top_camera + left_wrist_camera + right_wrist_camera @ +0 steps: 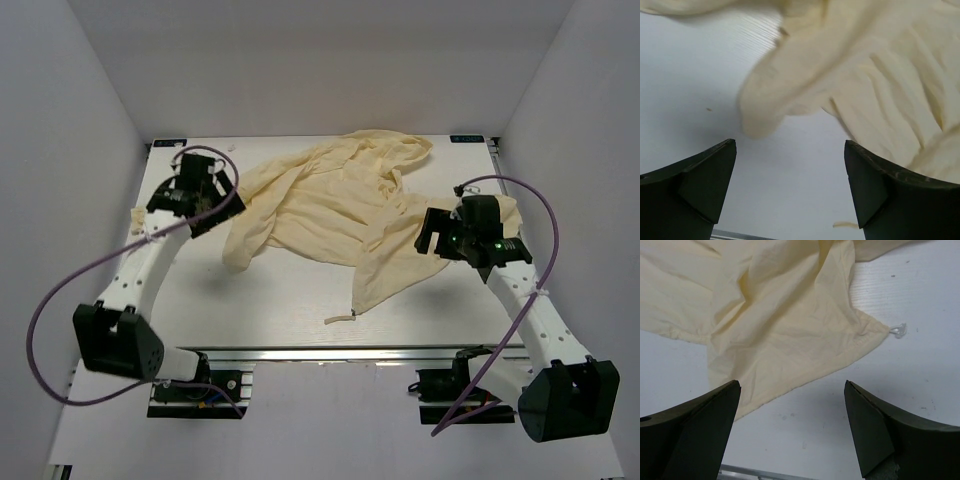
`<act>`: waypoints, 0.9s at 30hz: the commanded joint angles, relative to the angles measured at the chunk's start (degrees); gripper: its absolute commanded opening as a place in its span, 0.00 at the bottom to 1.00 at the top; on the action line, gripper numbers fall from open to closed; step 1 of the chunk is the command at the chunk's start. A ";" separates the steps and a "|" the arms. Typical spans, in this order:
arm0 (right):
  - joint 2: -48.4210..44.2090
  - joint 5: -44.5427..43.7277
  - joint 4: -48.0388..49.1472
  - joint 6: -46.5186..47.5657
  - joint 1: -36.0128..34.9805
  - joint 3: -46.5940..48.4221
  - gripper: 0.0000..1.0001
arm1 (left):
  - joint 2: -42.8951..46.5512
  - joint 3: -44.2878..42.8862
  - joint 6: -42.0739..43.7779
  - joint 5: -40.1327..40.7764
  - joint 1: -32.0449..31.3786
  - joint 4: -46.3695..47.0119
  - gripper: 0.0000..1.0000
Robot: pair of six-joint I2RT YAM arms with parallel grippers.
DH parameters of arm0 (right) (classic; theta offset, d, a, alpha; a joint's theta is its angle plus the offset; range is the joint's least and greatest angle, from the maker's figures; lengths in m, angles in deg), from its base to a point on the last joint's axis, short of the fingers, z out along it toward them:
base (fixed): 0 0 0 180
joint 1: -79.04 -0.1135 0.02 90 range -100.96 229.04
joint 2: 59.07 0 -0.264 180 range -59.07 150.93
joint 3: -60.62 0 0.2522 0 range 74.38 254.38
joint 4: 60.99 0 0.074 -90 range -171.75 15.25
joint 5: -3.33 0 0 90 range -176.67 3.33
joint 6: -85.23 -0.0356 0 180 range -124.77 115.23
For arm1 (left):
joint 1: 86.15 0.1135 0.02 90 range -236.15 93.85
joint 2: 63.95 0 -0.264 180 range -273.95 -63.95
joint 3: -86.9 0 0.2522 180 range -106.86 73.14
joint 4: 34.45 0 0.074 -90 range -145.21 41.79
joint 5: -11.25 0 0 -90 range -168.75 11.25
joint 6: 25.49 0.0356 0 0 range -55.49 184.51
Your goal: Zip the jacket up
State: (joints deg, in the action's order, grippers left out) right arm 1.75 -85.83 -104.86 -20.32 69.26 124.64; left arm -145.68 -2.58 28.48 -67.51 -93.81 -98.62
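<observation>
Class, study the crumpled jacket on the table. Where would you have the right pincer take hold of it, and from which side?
Probably the pointed hem corner of the jacket, where a small white cord end sticks out. It lies flat on the table, clear of the bunched folds, pointing toward the right. The open right pincer should come down from that side.

The left arm (150,270) and right arm (525,300) stretch forward from their bases. The left pincer (790,144) and right pincer (792,384) both gape wide, gripping nothing.
</observation>
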 commanded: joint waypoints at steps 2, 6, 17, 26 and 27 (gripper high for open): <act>-0.79 1.88 1.45 1.05 0.03 -1.83 0.89 | 0.97 7.86 1.03 -4.04 -8.41 5.50 0.98; -0.87 2.41 2.07 0.87 0.03 -2.53 0.89 | -4.72 8.05 1.67 5.52 -13.34 0.50 0.98; 1.32 0.13 2.69 0.96 0.11 -2.71 0.89 | -17.58 6.56 0.96 10.02 -14.05 2.16 0.86; 1.85 -0.49 2.51 0.87 0.03 -2.80 0.89 | -22.68 4.01 -0.18 13.53 -14.05 0.84 0.44; 1.76 -0.49 2.51 0.79 0.11 -2.80 0.89 | -22.85 3.74 -0.44 13.89 -14.05 0.23 0.37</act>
State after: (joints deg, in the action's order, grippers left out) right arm 3.83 -85.46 -103.72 -20.32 69.28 122.15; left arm -169.31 3.71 28.91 -56.64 -107.87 -97.85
